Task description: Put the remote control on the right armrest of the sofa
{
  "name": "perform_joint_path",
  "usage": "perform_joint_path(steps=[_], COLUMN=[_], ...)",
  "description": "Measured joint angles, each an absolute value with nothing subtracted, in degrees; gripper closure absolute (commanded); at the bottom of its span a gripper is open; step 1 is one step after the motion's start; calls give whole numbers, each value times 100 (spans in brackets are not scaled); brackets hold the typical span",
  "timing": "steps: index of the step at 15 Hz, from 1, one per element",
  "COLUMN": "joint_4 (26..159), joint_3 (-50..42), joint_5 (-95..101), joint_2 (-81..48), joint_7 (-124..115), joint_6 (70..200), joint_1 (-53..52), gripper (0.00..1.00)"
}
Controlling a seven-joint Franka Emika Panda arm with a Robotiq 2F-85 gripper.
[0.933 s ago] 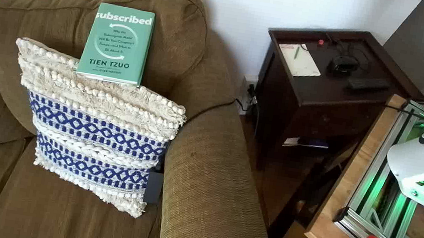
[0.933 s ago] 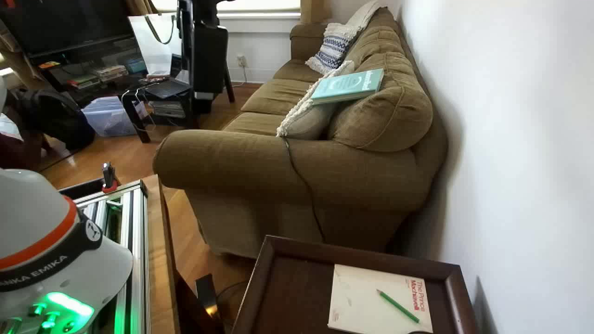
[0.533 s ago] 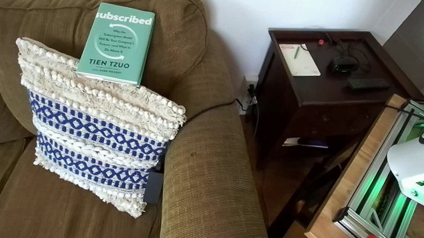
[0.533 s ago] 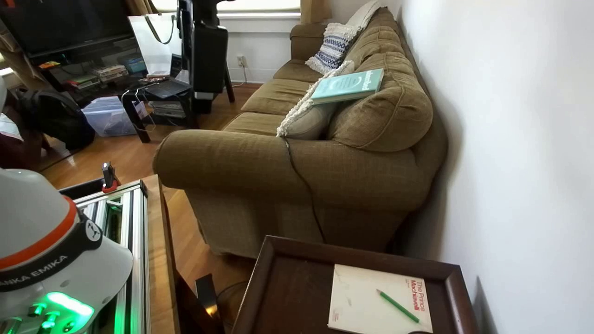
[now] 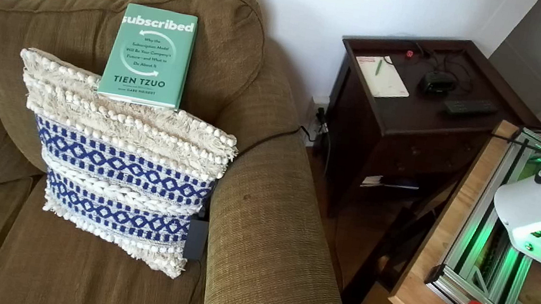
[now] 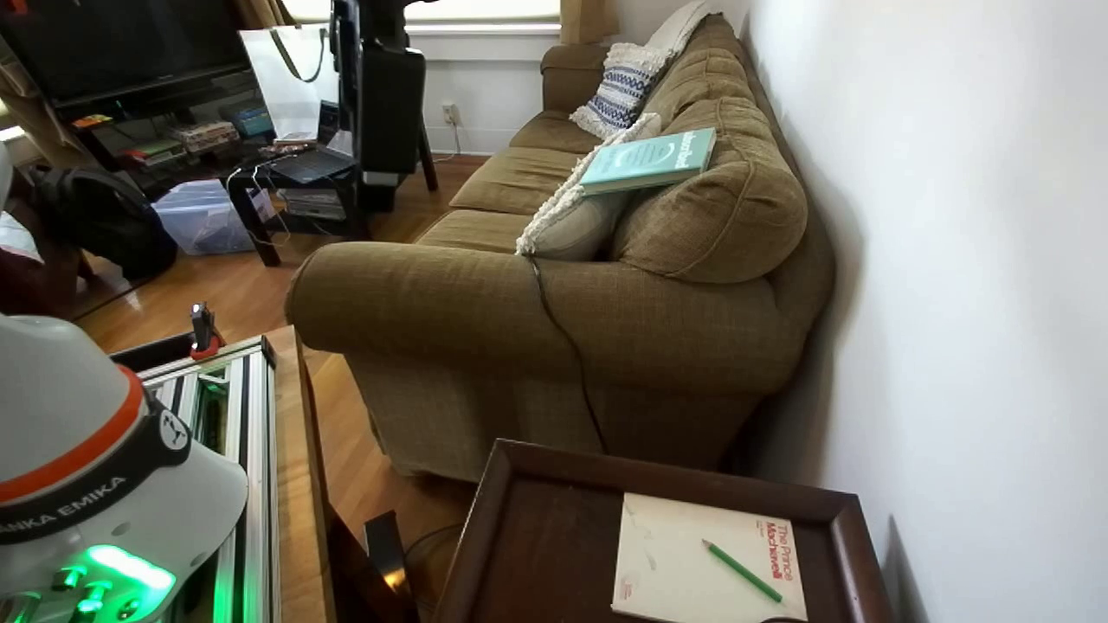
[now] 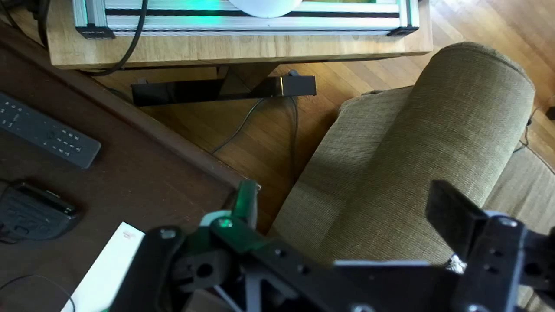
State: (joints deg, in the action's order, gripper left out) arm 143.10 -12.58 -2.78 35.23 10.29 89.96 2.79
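Note:
The remote control [image 5: 470, 107] is long, black and flat, and lies on the dark wooden side table [image 5: 403, 123]. In the wrist view the remote [image 7: 47, 132] is at the left, well away from the fingers. It is out of view where the sofa shows side-on. The right armrest [image 5: 270, 227] is olive-brown and rounded; it also shows side-on [image 6: 433, 303] and in the wrist view [image 7: 433, 143]. The sofa [image 5: 85, 280] is the same cloth. My gripper [image 7: 349, 208] is open, with nothing between its fingers, above the gap between side table and armrest.
A black device [image 5: 437, 83] and a white book [image 5: 382, 76] with a green pencil lie near the remote. A cable [image 6: 567, 346] crosses the armrest. A patterned pillow [image 5: 122, 178] and green book [image 5: 148, 53] lean on the sofa. A dark upright object [image 6: 389, 104] is unclear.
The side table and remote look slightly brighter in an exterior view. No object has visibly moved.

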Motion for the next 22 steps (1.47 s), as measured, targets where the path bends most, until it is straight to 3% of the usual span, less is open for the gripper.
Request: perform_joint_path(steps=[8,22], joint_4=[14724,14882], joint_3=[-570,-849], joint_5=[1060,4256], joint_2=[2931,8], joint_7=[744,671], joint_6=[9926,11460], joint_1=[352,962], gripper=[0,0])
